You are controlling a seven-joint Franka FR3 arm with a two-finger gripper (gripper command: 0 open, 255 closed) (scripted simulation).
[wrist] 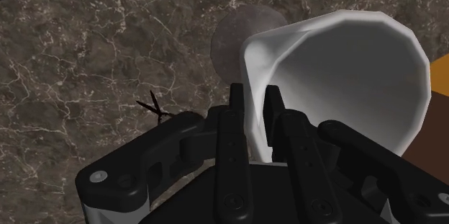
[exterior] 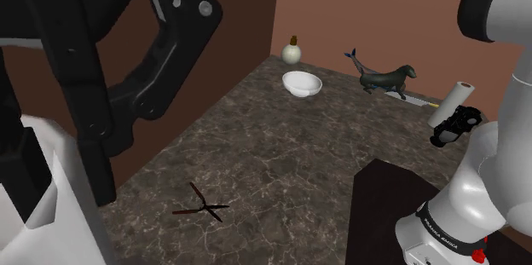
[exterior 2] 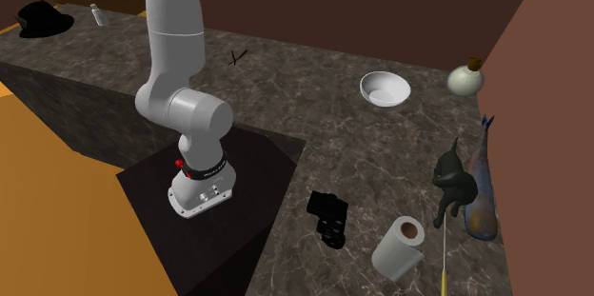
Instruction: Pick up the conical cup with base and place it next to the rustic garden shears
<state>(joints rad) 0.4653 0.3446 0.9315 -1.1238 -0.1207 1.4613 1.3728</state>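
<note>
The gripper (wrist: 255, 104) is closed on the white conical cup (wrist: 345, 78): one black finger (wrist: 236, 125) presses the outside of its wall, the other sits inside the mouth, and the rim is pinched between them. The cup's wide mouth faces the hand and its round grey base (wrist: 241, 32) points away, with the dark marbled counter (wrist: 86, 50) well beyond it. Farther off, the thin dark garden shears (wrist: 154, 107) lie flat on that counter, apart from the cup. On the shoulder view's clock face the shears (exterior: 201, 205) lie at about seven o'clock from a white bowl (exterior: 302, 83). Past the bowl, at twelve o'clock, a round pale vase (exterior: 292, 50) stands in the corner, and at three o'clock a dark seal figure (exterior: 388, 77) stands by the brown wall (exterior: 341, 8).
</note>
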